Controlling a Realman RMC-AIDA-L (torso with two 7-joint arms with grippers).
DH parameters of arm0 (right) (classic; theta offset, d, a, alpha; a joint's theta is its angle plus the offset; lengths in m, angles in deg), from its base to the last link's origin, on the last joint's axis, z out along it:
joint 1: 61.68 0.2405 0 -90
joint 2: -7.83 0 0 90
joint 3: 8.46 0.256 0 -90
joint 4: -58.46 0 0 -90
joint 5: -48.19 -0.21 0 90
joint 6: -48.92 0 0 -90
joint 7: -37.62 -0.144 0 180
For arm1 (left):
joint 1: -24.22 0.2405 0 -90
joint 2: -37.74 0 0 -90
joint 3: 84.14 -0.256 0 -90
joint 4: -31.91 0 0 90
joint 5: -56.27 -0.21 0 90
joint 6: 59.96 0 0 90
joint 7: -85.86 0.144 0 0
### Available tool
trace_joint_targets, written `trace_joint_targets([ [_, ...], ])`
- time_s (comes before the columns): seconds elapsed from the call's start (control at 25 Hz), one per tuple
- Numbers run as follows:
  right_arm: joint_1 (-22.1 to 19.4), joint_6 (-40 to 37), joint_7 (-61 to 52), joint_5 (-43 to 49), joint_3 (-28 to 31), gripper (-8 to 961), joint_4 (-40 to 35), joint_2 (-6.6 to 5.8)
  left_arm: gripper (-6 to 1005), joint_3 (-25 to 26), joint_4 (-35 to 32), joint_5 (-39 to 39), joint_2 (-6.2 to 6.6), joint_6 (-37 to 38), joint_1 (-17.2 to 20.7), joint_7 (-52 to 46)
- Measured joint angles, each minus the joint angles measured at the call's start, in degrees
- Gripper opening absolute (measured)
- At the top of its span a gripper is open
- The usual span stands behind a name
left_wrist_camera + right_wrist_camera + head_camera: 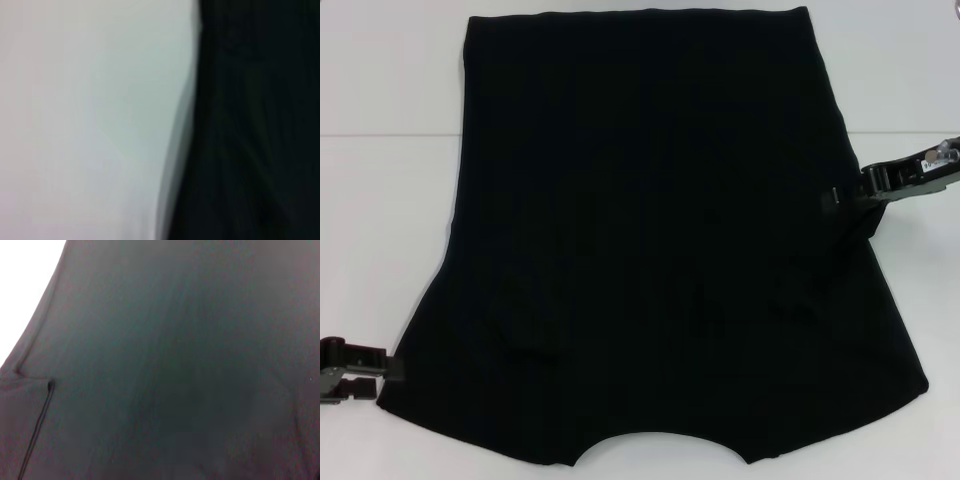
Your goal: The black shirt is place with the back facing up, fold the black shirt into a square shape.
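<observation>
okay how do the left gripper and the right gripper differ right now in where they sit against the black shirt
The left gripper sits at the near left corner of the plain black soft-fabric shirt, low by the sleeve end. The right gripper sits farther away, midway along the shirt's right edge. Both reach in from the sides, over the white table.

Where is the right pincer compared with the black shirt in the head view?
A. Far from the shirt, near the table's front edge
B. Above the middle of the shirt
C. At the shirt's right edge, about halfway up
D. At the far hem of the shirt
C: in the head view the right pincer sits at the right edge of the black shirt, about halfway up, while the left pincer is at the near left corner.
</observation>
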Motion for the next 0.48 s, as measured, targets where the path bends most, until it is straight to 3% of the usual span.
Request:
trace_joint_targets([
  [0.48, -0.46, 0.13, -0.02, 0.0, 0.0, 588, 0.05, 0.0, 536, -0.54, 2.21, -1.6, -0.28, -3.23, -0.23, -0.36],
])
